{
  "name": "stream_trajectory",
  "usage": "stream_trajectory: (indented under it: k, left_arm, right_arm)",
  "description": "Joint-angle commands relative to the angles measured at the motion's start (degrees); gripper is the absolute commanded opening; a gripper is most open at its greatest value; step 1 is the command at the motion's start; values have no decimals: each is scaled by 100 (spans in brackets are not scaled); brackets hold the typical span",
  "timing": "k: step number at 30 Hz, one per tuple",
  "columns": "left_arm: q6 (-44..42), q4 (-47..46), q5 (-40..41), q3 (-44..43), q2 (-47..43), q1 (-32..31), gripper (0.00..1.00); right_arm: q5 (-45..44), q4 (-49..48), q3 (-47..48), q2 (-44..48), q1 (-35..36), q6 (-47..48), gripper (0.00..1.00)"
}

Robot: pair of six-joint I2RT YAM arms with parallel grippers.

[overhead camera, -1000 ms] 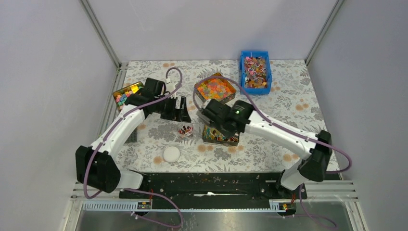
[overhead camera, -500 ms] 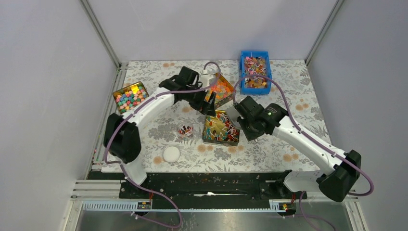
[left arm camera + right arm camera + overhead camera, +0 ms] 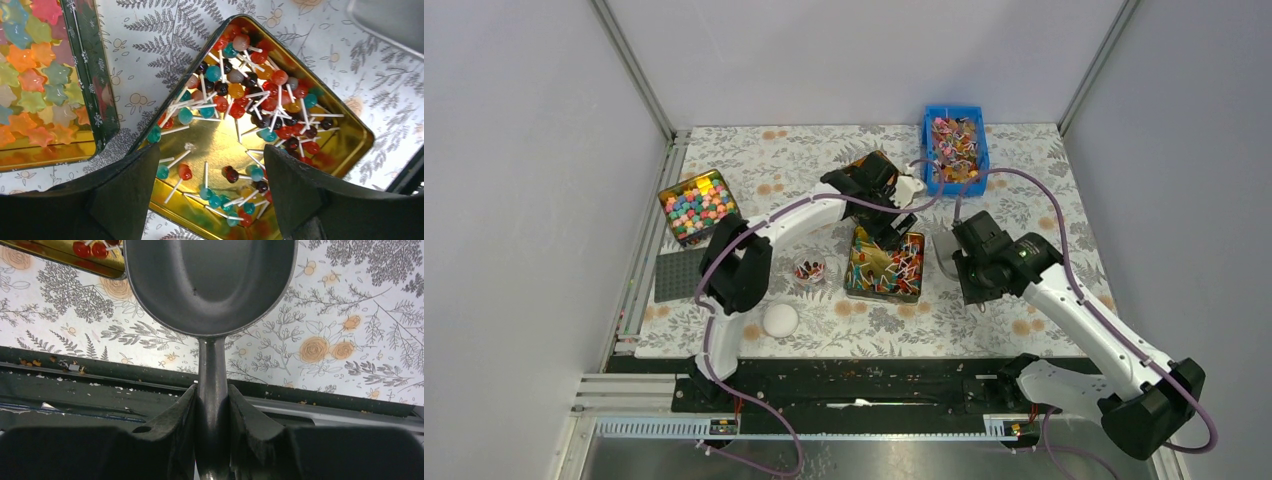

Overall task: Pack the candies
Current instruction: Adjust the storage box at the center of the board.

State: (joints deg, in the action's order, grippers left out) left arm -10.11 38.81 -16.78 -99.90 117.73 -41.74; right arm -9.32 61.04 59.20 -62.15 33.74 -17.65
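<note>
Left fingers apart over lollipop tin; right fingers tight on scoop handle, clear only wrist-side.

Blue bin — red, orange, white candies; gold tin; grey scoop; fern-printed tablecloth.

Overhead view evenly bright, shadows soft. Gold tin glares under my left wrist camera; my left fingers sit dark and blurred.

I work in a lab test cell: plain pale panels framed by aluminium posts wall my floral-covered tabletop on three sides, a black mounting rail along its near edge.
</note>
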Motion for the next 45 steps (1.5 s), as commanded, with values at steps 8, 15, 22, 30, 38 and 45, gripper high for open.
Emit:
stream_trajectory:
  k: [8, 15, 22, 30, 38, 45]
  left_arm:
    - [-647, -319, 607, -813, 745, -37, 73]
    - [-692, -324, 542, -441, 697, -29, 65]
    - [-610, 25, 481, -22, 454, -36, 43]
    - [11, -82, 379, 1194, -560, -29, 46]
    - [1259, -54, -375, 1938, -1287, -19, 50]
    - [1943, -251, -1113, 2466, -1505, -23, 49]
  right_arm:
    - [490, 252, -121, 500, -105, -393, 0]
    - [747, 243, -87, 394, -105, -379, 0]
    - [901, 249, 0, 335, -104, -341, 0]
    - [1333, 250, 220, 118, -108, -424, 0]
    - [1718, 553, 553, -260, -105, -704, 0]
    - [2368, 1061, 995, -805, -105, -763, 0]
